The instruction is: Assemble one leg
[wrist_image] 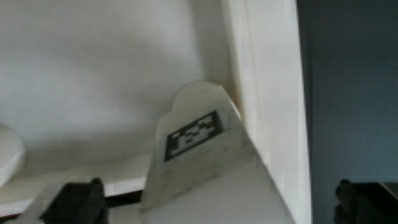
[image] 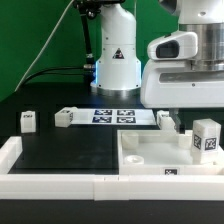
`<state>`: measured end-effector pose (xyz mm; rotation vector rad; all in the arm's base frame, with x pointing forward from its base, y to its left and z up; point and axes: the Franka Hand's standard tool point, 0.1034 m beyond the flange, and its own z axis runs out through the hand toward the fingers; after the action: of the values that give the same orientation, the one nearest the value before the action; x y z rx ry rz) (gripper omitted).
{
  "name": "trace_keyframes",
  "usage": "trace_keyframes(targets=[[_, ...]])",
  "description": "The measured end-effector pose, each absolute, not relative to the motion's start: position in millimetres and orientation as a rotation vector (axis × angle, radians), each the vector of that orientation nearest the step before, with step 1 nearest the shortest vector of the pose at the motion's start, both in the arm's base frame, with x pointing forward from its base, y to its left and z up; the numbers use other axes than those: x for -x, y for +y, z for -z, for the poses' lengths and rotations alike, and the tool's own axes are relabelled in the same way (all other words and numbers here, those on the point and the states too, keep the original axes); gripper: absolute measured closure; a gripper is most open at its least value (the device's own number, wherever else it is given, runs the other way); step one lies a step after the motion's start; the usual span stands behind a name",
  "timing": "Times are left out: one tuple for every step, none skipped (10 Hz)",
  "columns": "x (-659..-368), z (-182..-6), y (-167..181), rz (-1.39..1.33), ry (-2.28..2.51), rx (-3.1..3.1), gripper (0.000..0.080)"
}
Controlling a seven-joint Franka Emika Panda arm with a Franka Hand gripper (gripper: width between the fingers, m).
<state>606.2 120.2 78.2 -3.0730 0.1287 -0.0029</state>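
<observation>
The gripper (wrist_image: 210,200) has its fingers spread wide, the tips showing at the frame's lower corners, holding nothing. Between them a leg (wrist_image: 199,150) stands in the corner of the white tray (wrist_image: 107,70); in the exterior view it sits at right (image: 206,138). Whether it is fully seated I cannot tell. Other legs lie on the black surface (image: 70,145). Only black-and-white tags show; no readable writing.

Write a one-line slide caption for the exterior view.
Robot arm hovers above a white tray; small tagged white blocks dot the black table near the marker board.
</observation>
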Motion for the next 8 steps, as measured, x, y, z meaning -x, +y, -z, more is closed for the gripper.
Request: trace_keyframes(targets=[[-606.6,-78.4,119.8,0.008,-0.019,3.078,0.015],[-606.3,-77.0,118.8,0.005,-0.016,3.078,0.015],[-606.3,-77.0,118.7,0.005,-0.015,3.078,0.015],[-606.3,-77.0,118.6,0.005,-0.015,3.078,0.0246],[-606.3,-77.0,118.6,0.005,-0.015,3.078,0.0381],[-606.3,-77.0,118.6,0.005,0.001,3.078,0.0381],[-606.3,-76.9,118.7,0.003,0.056,3.078,0.0508],[-606.4,-76.8,118.4,0.003,0.148,3.073,0.0508]])
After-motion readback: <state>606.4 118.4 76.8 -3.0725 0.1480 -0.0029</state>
